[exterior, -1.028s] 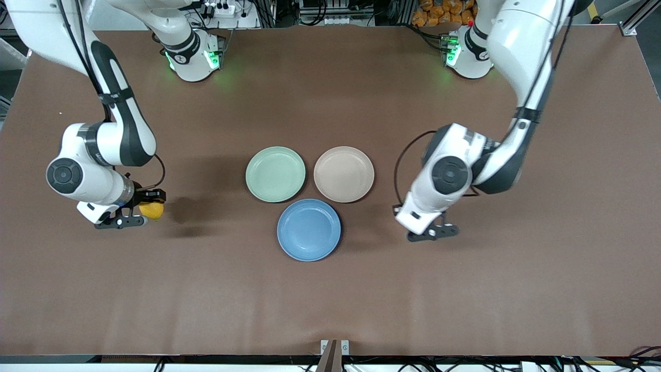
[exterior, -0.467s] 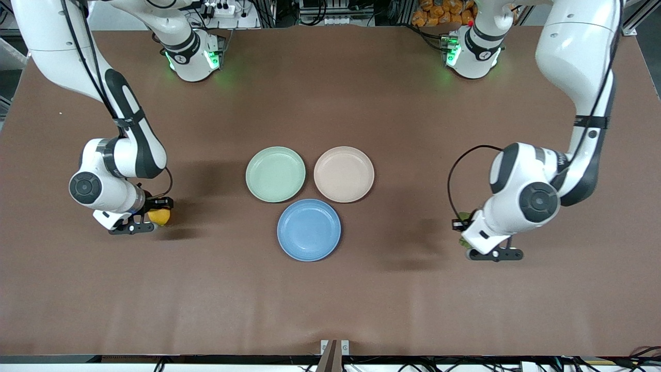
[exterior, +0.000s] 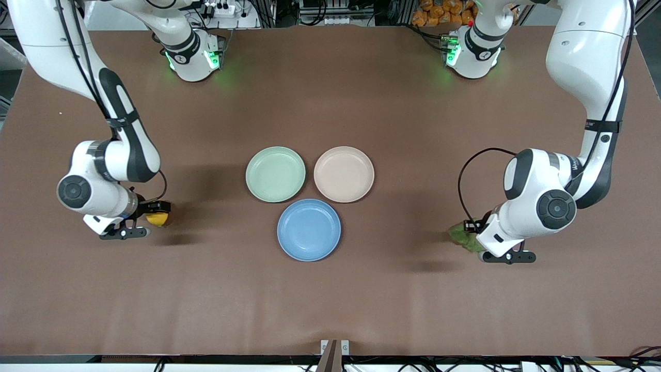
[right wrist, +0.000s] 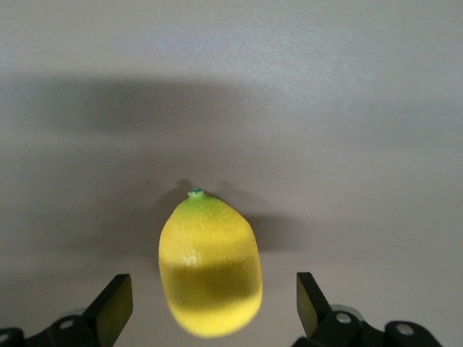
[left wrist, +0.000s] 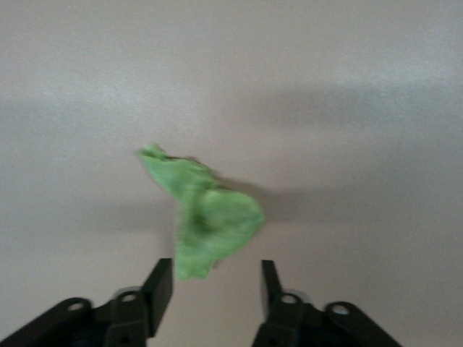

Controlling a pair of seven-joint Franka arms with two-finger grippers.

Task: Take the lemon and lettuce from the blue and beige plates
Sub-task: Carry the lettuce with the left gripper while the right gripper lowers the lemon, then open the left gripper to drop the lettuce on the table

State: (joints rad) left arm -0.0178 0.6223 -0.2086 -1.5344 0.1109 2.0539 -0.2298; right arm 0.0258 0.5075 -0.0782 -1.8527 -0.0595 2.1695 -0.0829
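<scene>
The yellow lemon (exterior: 158,219) lies on the brown table toward the right arm's end, well away from the plates. My right gripper (exterior: 154,216) is low over it and open. In the right wrist view the lemon (right wrist: 210,267) sits between the spread fingers (right wrist: 117,298) with a gap on each side. The green lettuce leaf (exterior: 459,236) is dropping to the table toward the left arm's end. My left gripper (exterior: 472,233) is open right beside it. In the left wrist view the lettuce (left wrist: 210,217) is just off the open fingertips (left wrist: 160,278).
Three empty plates stand in the middle of the table: a blue plate (exterior: 309,230) nearest the front camera, a beige plate (exterior: 344,174) and a green plate (exterior: 275,174) side by side farther back. Bare brown table (exterior: 330,299) lies all round them.
My left arm swung from beside the plates out toward its own end of the table, and the lettuce is now dropping to the table there. My right gripper shifted slightly with the lemon.
</scene>
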